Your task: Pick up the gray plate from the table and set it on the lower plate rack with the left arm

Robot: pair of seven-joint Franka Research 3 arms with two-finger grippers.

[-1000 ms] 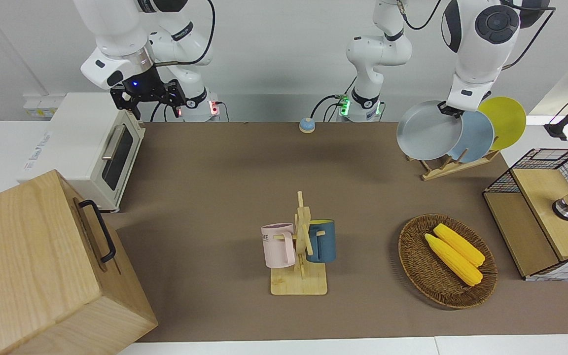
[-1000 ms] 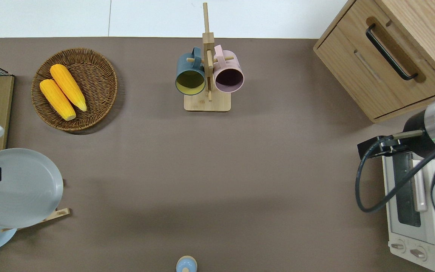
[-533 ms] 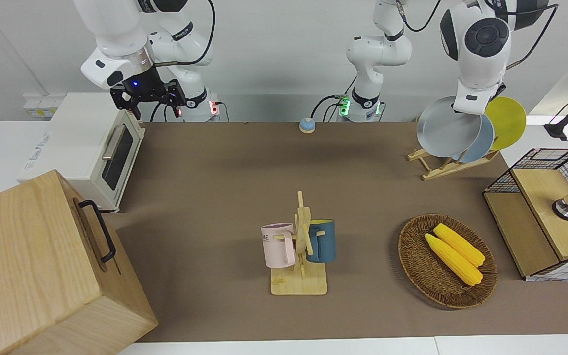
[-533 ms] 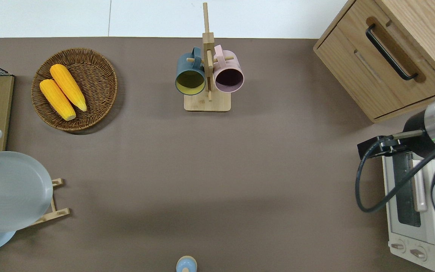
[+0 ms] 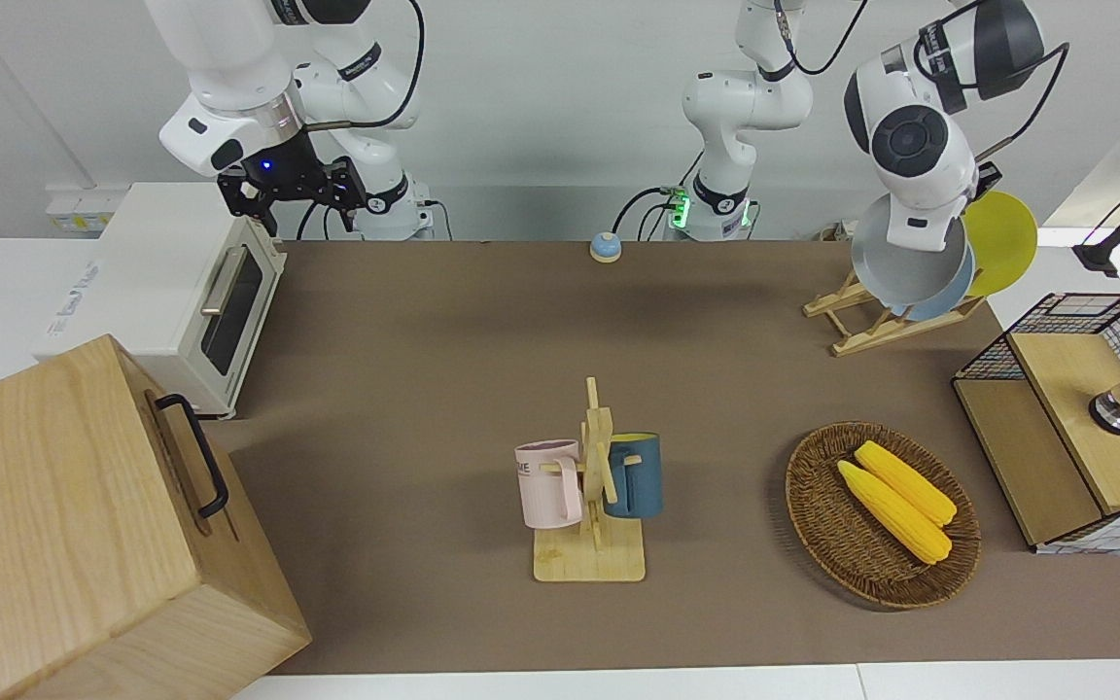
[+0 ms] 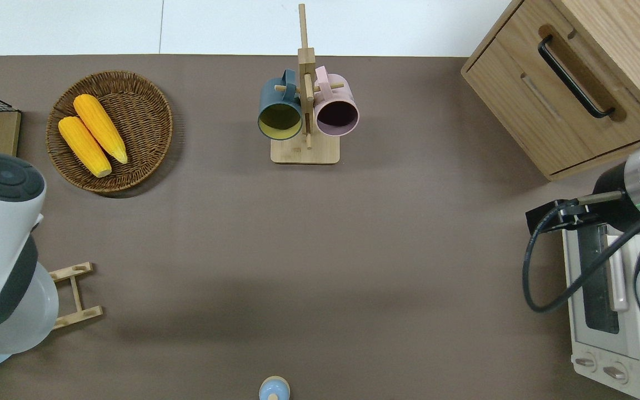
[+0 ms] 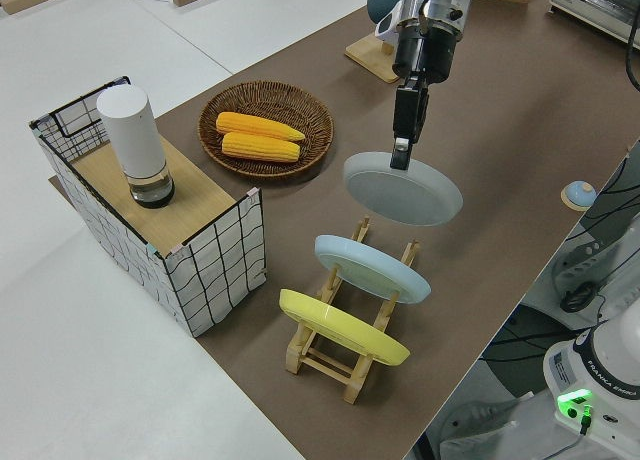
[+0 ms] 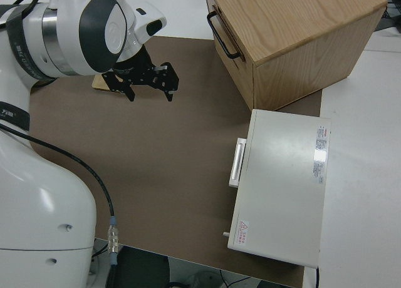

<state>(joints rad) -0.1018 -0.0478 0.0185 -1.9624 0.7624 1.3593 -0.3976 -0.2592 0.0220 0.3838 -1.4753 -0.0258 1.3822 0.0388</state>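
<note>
Gripping the gray plate (image 7: 403,188) by its rim, the left gripper (image 7: 401,153) has its fingers closed on the edge and hangs over the lower plate rack (image 7: 372,298). The plate is tilted and held in the air above the rack's free slots, clear of the table (image 5: 443,340). In the rack's other slots stand a light blue plate (image 7: 372,268) and, farther toward the left arm's end of the table, a yellow plate (image 7: 343,328). The right arm is parked, its gripper (image 8: 149,82) with fingers spread and empty.
</note>
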